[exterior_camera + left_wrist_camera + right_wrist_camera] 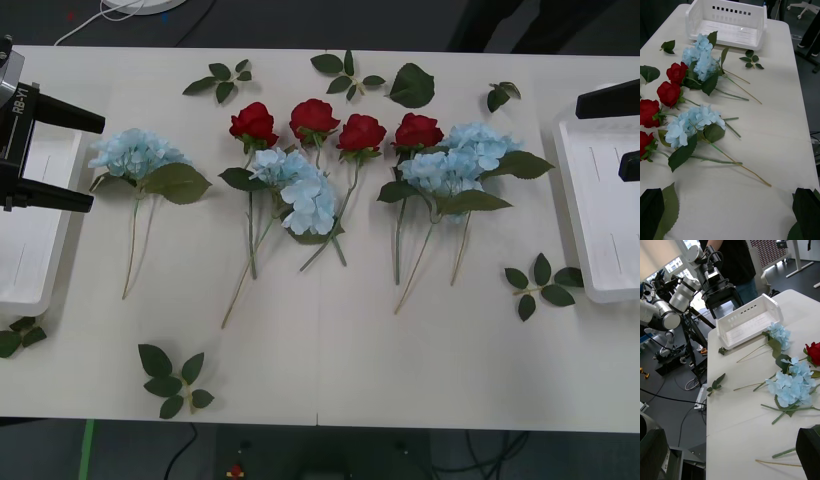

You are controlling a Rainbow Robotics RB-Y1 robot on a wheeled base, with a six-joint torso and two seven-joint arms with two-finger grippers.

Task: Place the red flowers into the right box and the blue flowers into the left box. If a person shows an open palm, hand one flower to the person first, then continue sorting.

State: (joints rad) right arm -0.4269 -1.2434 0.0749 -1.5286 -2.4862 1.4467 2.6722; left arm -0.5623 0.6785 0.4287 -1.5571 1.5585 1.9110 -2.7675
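Four artificial deep-red roses (254, 123) on thin green stems, laid in a row across the far middle of the white table (330, 370), blooms pointing away from the robot. Seen again along one edge of the left wrist view (668, 93); one bloom in the right wrist view (814, 352).

Pale sky-blue fluffy hydrangea clusters (135, 153) with large green leaves and long thin stems: three groups counted. One alone toward the left, one in the middle overlapping the rose stems, one toward the right that looks like two clusters side by side, though hard to separate.

Two white shallow rectangular plastic trays with raised rims. Left box (40, 290) at the left table edge, right box (585, 215) at the right edge; no flower inside either.

Loose green leaf sprigs (172, 380) scattered around: about eight.

Left gripper (60, 155) held over the left box, black fingers (65, 113) spread apart, nothing between them. Right gripper (628, 132) over the right box, fingers (610, 100) likewise spread and bare. Both well apart from the flowers
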